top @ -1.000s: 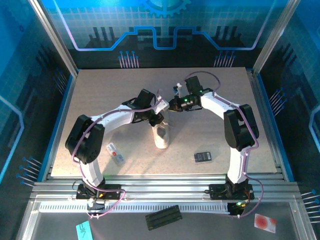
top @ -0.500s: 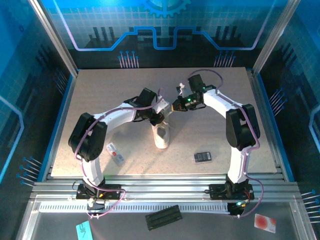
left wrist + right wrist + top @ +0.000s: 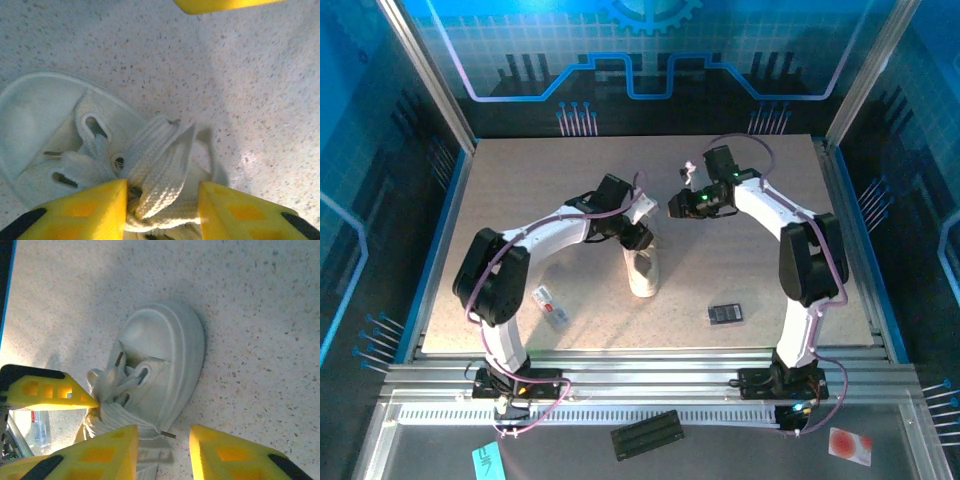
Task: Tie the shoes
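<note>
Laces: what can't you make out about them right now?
- Left wrist: the laces leave the bottom edge between the fingers of the left tool; pinched or loose, unclear.
- Top view: the left tool overlaps the shoe; laces too small.
- Right wrist: the rear laces sit behind one finger of the right tool and the bottom edge.

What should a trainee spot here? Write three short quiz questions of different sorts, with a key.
1. True or false: the right gripper is clamped on the sneaker.
2. What lies between the fingers of the left gripper? A laces; B a pen; C nothing.
3. Fill in: seen from above, the black device lies nearer the ___ arm's base.
Key: 1 false; 2 A; 3 right.
</note>
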